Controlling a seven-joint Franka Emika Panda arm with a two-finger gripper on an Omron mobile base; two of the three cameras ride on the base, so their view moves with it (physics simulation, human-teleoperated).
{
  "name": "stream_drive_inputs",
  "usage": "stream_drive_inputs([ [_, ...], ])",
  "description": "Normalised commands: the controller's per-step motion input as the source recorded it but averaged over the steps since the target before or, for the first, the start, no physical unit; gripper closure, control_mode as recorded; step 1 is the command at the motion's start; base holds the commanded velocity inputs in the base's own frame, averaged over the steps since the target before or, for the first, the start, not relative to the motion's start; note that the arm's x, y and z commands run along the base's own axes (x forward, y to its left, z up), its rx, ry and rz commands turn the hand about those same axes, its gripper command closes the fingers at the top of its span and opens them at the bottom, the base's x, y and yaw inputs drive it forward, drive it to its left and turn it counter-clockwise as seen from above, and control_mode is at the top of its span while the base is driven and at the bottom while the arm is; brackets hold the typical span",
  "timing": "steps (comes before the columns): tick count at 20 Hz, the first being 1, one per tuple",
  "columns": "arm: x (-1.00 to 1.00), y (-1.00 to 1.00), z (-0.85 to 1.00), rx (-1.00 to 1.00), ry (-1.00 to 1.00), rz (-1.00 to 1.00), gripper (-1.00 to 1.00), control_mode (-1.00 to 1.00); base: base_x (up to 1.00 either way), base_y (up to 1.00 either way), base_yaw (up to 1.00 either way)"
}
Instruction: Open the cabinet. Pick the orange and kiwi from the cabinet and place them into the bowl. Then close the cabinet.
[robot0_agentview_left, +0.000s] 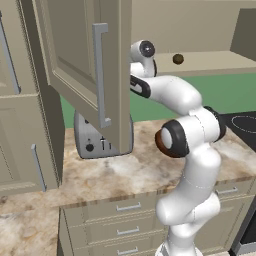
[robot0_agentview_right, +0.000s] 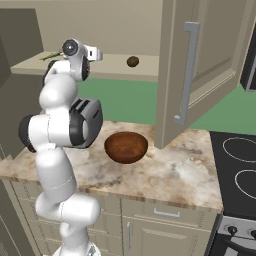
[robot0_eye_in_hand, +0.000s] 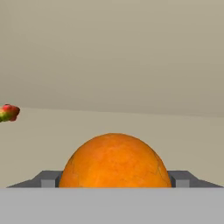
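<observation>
Here we have the orange dead centre between our gripper's wide fingertips, not yet clamped.

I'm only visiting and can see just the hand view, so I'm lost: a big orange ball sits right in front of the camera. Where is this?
Observer: Up in a wall cabinet. Its door stands swung open above the counter, and the arm reaches up into it.
Operator: Is there other fruit in there?
Observer: Yes, a kiwi lies on the shelf, off to one side of where the arm reaches.
Operator: Where could fruit be put down?
Observer: A reddish-brown bowl stands on the counter below, with nothing in it.
</observation>
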Motion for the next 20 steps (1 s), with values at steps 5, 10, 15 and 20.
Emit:
stream_drive_inputs([
  [5, -0.59, -0.03, 0.09, 0.00, -0.07, 0.00, 1.00, -1.00, 0.00, 0.00, 0.00],
  [10, -0.98, -0.18, 0.06, 0.00, -0.11, 0.00, 1.00, -1.00, 0.00, 0.00, 0.00],
  [15, -1.00, -0.36, 0.06, 0.00, -0.09, -0.02, 1.00, -1.00, 0.00, 0.00, 0.00],
  [20, -1.00, -0.48, 0.28, 0.00, -0.07, -0.06, 1.00, -1.00, 0.00, 0.00, 0.00],
])
